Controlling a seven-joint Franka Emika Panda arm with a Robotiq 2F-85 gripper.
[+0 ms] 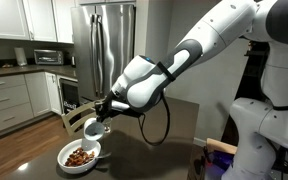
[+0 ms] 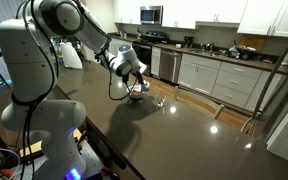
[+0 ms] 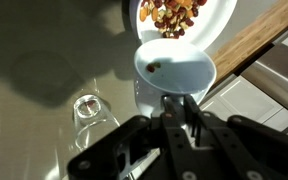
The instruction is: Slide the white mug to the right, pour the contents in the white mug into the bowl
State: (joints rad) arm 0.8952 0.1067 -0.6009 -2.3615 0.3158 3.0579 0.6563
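My gripper [image 1: 102,108] is shut on the white mug [image 1: 94,127] and holds it tipped over the bowl [image 1: 81,155], mouth turned down toward it. In the wrist view the white mug [image 3: 174,68] fills the centre with a brown piece and a green one left inside, and the gripper [image 3: 176,103] clamps its handle side. Just beyond its rim lies the bowl [image 3: 216,22], full of brown and red food pieces. In the other exterior view the gripper [image 2: 136,86] and the bowl [image 2: 136,97] are small and partly hidden by the arm.
A small clear glass [image 3: 88,108] stands on the dark table [image 3: 34,50] beside the mug; it also shows in an exterior view as the clear glass [image 2: 160,102]. The table edge and wood floor [image 3: 254,45] lie close behind the bowl. Kitchen counters and a fridge [image 1: 109,40] stand further back.
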